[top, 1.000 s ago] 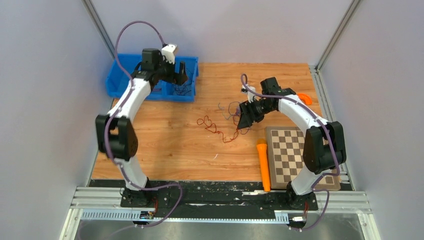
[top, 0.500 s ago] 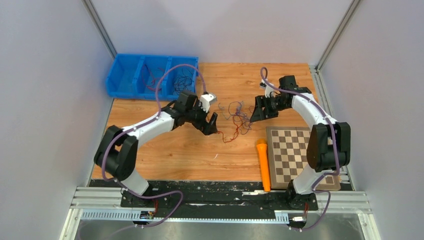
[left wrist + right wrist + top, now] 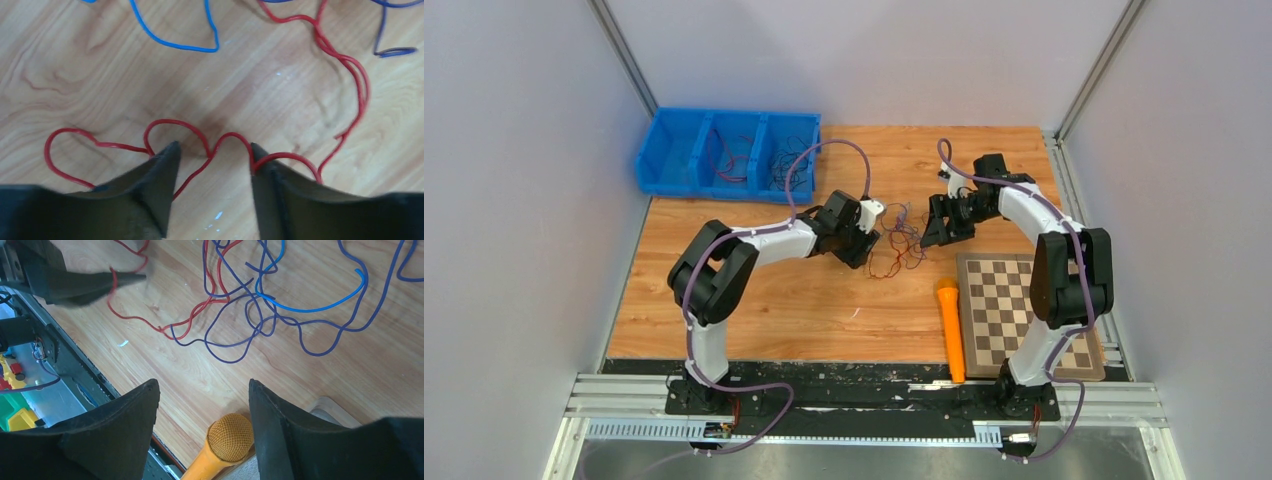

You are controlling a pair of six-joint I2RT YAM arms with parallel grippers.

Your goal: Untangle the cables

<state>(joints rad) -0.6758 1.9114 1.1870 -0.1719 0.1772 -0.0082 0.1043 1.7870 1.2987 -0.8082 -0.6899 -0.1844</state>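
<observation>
Left end effector (image 3: 212,146) has just dropped to the bench (image 3: 754,300), jaws apart but narrowing astride the red cable (image 3: 172,120) betw. its tips; right end effector (image 3: 202,383) open, empty, cable tangle (image 3: 902,240) ahead of it – red pull-out prob. next

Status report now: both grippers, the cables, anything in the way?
Left gripper open, straddling red cable on table. Right gripper open, empty. Cables red, purple, blue, tangled together. Orange microphone below right gripper, clear of cables.
</observation>
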